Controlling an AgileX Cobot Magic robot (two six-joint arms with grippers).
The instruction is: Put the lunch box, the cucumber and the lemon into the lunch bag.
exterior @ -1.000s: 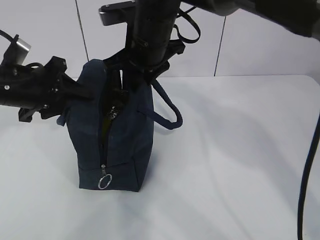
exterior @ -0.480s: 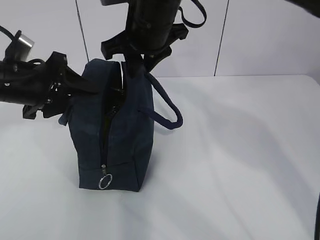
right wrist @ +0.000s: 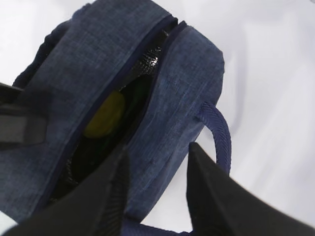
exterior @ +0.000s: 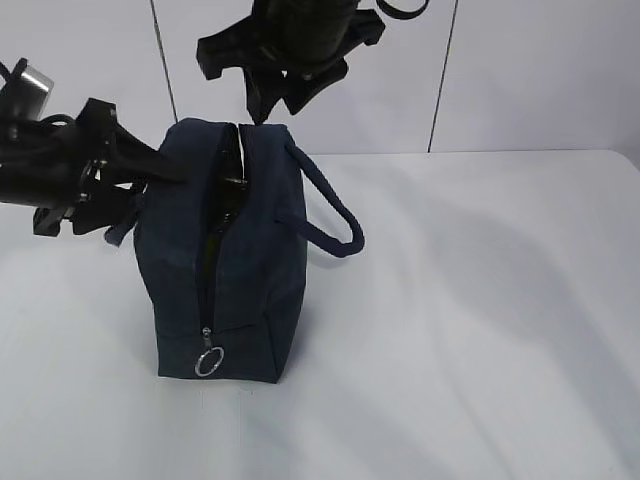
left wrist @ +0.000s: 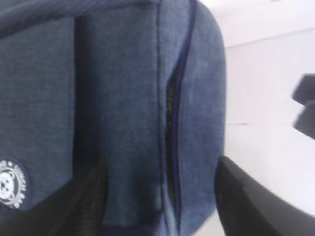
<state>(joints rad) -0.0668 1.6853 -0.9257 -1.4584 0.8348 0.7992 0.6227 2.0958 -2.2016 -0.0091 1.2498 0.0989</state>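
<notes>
White tabletop (exterior: pixel 480 300) carries the upright dark navy fabric lunch bag (exterior: pixel 250 270), unzipped. We see the small yellow lemon (right wrist: pixel 104 119) inside. Left gripper (left wrist: pixel 157 196) straddles its nine-o'clock side, jaws spread, likely steadying. Right gripper (right wrist: pixel 155 189) hangs empty, parted, at twelve.

- navy lunch bag (exterior: pixel 235 260) upright on white surface (exterior: pixel 470 330), top zipper parted, ring pull (exterior: pixel 208 362) low at front
- left end effector (exterior: pixel 150 165) at bag's upper left side
- right end effector (exterior: pixel 268 103) above the bag, empty
</notes>
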